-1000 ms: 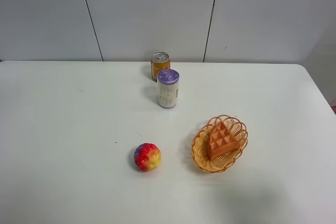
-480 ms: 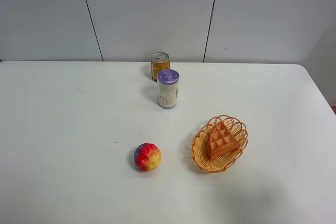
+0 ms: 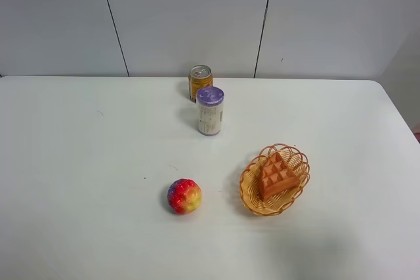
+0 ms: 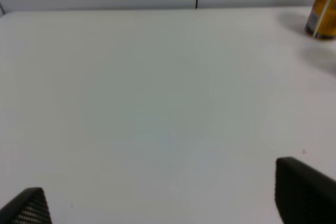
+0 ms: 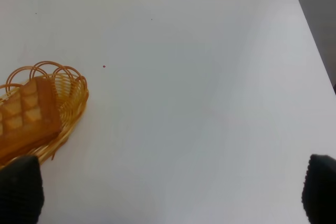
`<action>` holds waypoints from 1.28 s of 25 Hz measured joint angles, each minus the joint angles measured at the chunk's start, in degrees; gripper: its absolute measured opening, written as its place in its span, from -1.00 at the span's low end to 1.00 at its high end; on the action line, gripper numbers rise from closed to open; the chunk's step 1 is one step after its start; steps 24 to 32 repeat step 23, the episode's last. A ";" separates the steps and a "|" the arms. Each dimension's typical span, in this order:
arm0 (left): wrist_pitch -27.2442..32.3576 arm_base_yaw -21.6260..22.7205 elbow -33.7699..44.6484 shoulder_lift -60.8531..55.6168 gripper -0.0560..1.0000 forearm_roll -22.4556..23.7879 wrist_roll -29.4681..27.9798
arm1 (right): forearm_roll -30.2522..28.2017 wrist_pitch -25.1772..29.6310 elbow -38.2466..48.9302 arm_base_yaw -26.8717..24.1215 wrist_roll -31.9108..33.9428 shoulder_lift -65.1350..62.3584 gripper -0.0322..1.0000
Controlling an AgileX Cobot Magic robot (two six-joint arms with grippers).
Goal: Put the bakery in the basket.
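The bakery, an orange-brown waffle wedge with a grid pattern, lies inside the oval wicker basket at the right front of the white table. In the right wrist view the bakery and the basket rim show beside one fingertip. My right gripper is open and empty, above bare table just beside the basket. My left gripper is open and empty over bare table on the left side. Neither gripper shows in the exterior high view.
A red-yellow bumpy round fruit lies left of the basket. An orange can and a white can with a purple lid stand at the back middle. The orange can also shows in the left wrist view.
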 joint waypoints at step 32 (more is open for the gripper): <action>0.96 0.00 1.19 -0.36 0.70 0.00 0.23 | 0.00 0.00 0.00 0.00 0.00 0.00 0.98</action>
